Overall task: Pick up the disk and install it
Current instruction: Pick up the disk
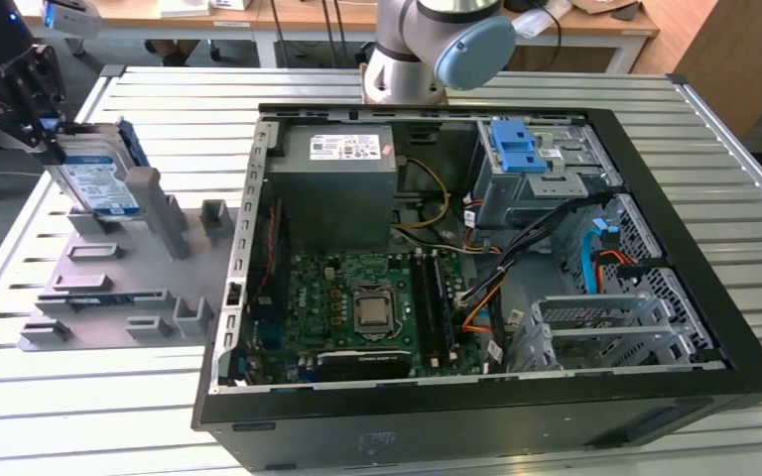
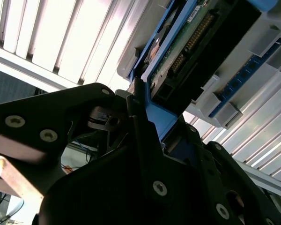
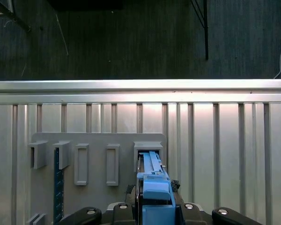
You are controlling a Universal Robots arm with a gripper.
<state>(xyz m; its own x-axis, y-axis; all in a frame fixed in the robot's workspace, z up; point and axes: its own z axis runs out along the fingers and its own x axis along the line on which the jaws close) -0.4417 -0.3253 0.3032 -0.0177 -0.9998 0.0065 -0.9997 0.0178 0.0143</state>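
Note:
The disk [image 1: 98,178], silver with a white-and-blue label and a blue carrier frame, stands on edge at the far left of the exterior view. Its lower end is at an upright slot of the grey fixture plate [image 1: 103,288]. My gripper [image 1: 53,149] grips its upper end, shut on the blue carrier. In the second wrist view the black fingers [image 2: 145,140] clamp the blue frame, and the disk's [image 2: 187,51] circuit-board side shows beyond them. In the first wrist view the disk [image 3: 152,180] runs edge-on from my gripper [image 3: 154,208] toward a slot of the fixture plate [image 3: 98,140].
An open computer case [image 1: 487,402] lies on the slatted metal table [image 1: 698,149], to the exterior view's right of the fixture. Inside are a grey power-supply box [image 1: 334,188], a motherboard [image 1: 354,307], cables and a drive bay with a light-blue latch [image 1: 520,149]. The arm's base [image 1: 421,50] stands behind the case.

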